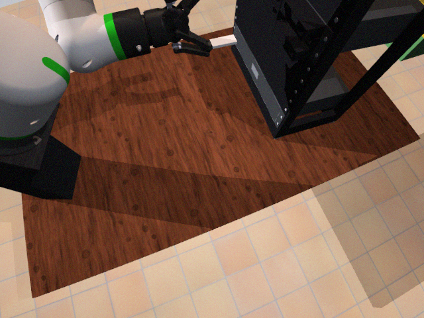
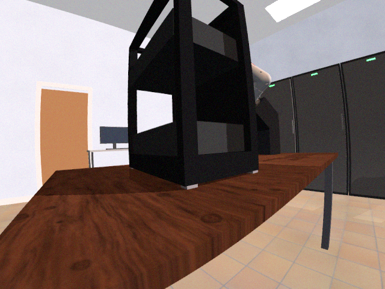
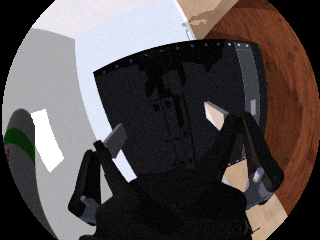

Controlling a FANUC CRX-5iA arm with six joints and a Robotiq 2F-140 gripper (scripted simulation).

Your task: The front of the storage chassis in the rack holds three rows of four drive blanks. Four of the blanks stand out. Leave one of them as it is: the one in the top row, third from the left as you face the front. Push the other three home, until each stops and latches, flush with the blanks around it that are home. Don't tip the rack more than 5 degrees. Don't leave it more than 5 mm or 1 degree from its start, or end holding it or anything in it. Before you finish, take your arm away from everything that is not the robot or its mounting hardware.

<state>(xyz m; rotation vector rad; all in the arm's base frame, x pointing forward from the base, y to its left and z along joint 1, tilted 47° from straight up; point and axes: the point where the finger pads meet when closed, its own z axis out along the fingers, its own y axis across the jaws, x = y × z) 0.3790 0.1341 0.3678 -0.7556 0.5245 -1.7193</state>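
One arm: we see our white arm (image 1: 85,41) (image 2: 260,77) reaching in from the side of the table across from the rack's front, its wrist lying roughly level above the wood and pointing at the rack.
Green bands: one bright ring circles the wrist just behind the black gripper, and a second green stripe marks the thick part of the arm.
Gripper: our gripper (image 1: 211,25) (image 3: 164,120) is spread fully open, its two fingers well apart, with nothing held between them.
Fingertips: in the wrist view we see one pale pad (image 3: 216,115) on the right of the picture and one grey pad (image 3: 116,141) on the left, both facing the dark front.
Reach: from above, the pale pad ends right by the rack's front edge; we cannot tell whether it touches.
Rack: our black rack (image 1: 309,69) (image 2: 185,93) (image 3: 175,46) stands upright on the wooden table (image 1: 154,136) (image 2: 124,224) (image 3: 292,100), its small light feet on the wood.
Chassis: the dark storage box (image 3: 150,115) sits in the rack, straight ahead of the open fingers.
Blanks: the front is very dark to us, with blocky shapes down its middle, so which blanks stand out is probably not something we can fairly judge.
Lower panel: a grey strip (image 1: 260,80) (image 3: 248,77) with a small pale label runs below the chassis.
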